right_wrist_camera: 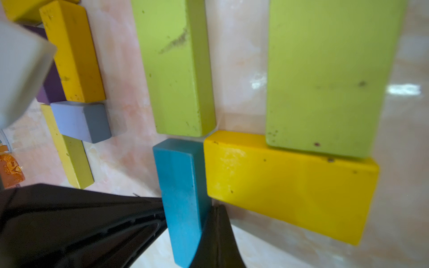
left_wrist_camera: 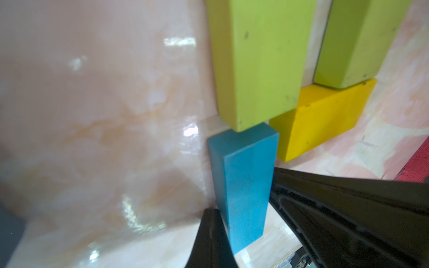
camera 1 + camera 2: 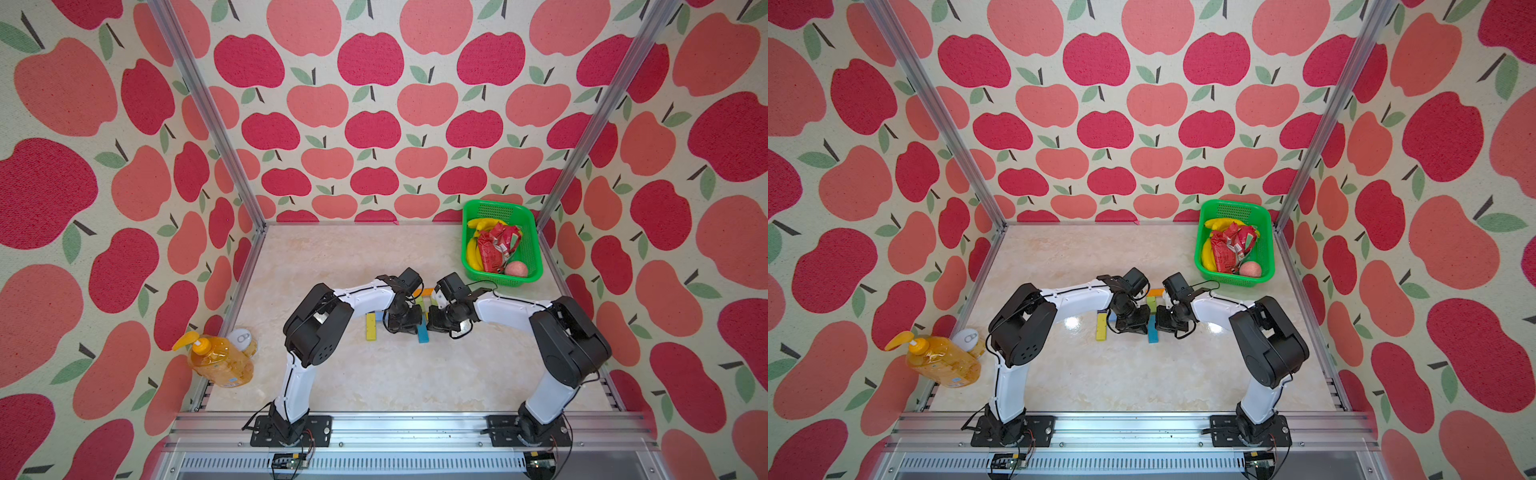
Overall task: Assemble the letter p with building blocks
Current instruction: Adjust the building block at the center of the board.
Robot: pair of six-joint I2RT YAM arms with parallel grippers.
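Note:
A blue block (image 2: 243,185) (image 1: 181,185) lies flat on the marble table, end-on to a long light-green block (image 2: 257,62) (image 1: 176,69). A second light-green block (image 1: 325,74) runs parallel to the first, and a yellow block (image 1: 290,185) (image 2: 325,116) lies across its end. Together with an orange block (image 3: 422,292) they form the letter p (image 3: 423,305). My left gripper (image 2: 213,239) (image 3: 405,322) is shut, its tip against one long side of the blue block. My right gripper (image 1: 216,239) (image 3: 438,320) is shut, its tip against the opposite side.
Loose blocks lie close by: yellow (image 1: 72,53), purple (image 1: 51,85), light blue (image 1: 81,120) and yellow-green (image 1: 69,148) (image 3: 371,327). A green basket (image 3: 536,249) with bananas, a red packet and an apple stands back right. An orange soap bottle (image 3: 220,361) and a can (image 3: 243,338) stand front left.

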